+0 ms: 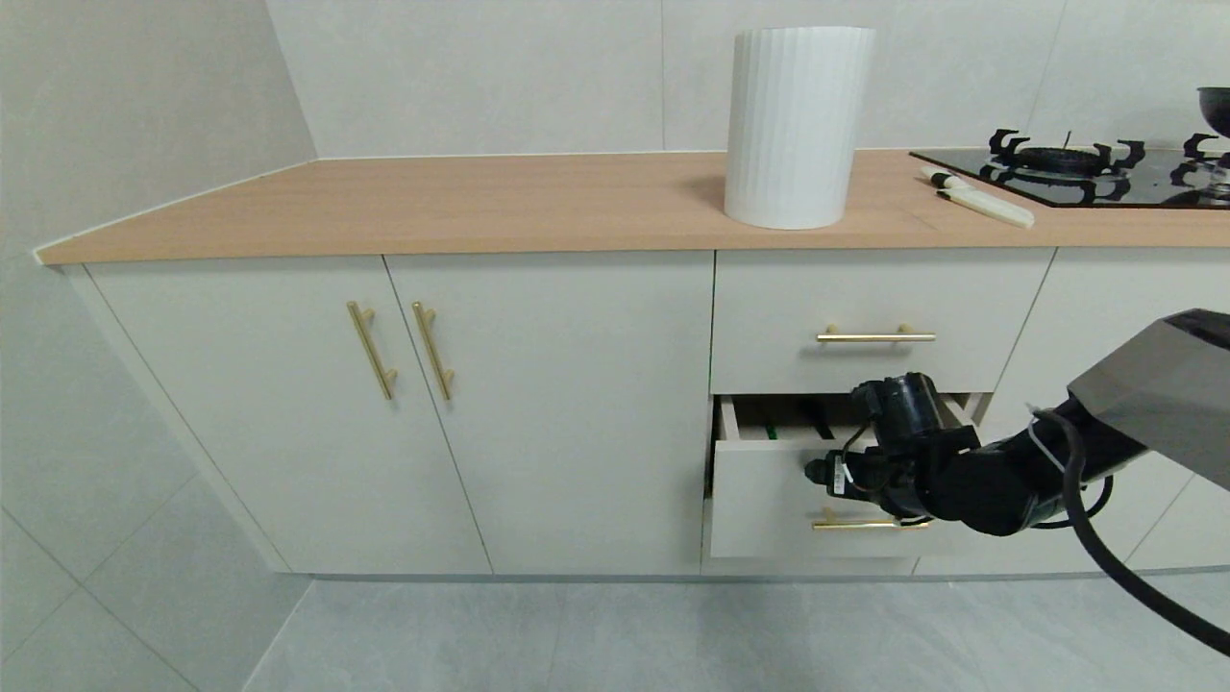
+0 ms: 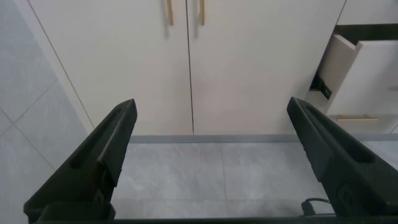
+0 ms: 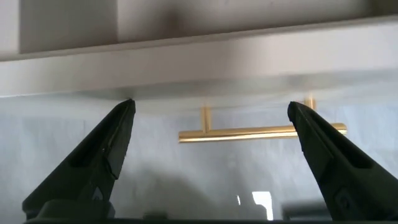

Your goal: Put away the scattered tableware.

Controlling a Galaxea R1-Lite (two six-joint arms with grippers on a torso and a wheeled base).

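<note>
Two cream-handled utensils (image 1: 980, 202) lie on the wooden countertop (image 1: 480, 207) beside the stove. Below them, the lower drawer (image 1: 769, 481) stands partly pulled out, with a green item and a dark item visible inside. My right gripper (image 1: 828, 477) is against the drawer front, just above its gold handle (image 1: 865, 524). In the right wrist view this gripper (image 3: 211, 124) is open, with the gold handle (image 3: 261, 132) just beyond its fingers and nothing held. My left gripper (image 2: 211, 118) hangs open and empty above the floor, facing the cabinet doors, and the open drawer (image 2: 367, 74) lies off to one side.
A tall white ribbed container (image 1: 793, 125) stands on the counter above the drawers. The black gas stove (image 1: 1076, 173) occupies the counter's right end. A shut upper drawer (image 1: 874, 317) and two shut cabinet doors (image 1: 404, 404) fill the cabinet front. Grey tiled floor (image 1: 577, 634) lies below.
</note>
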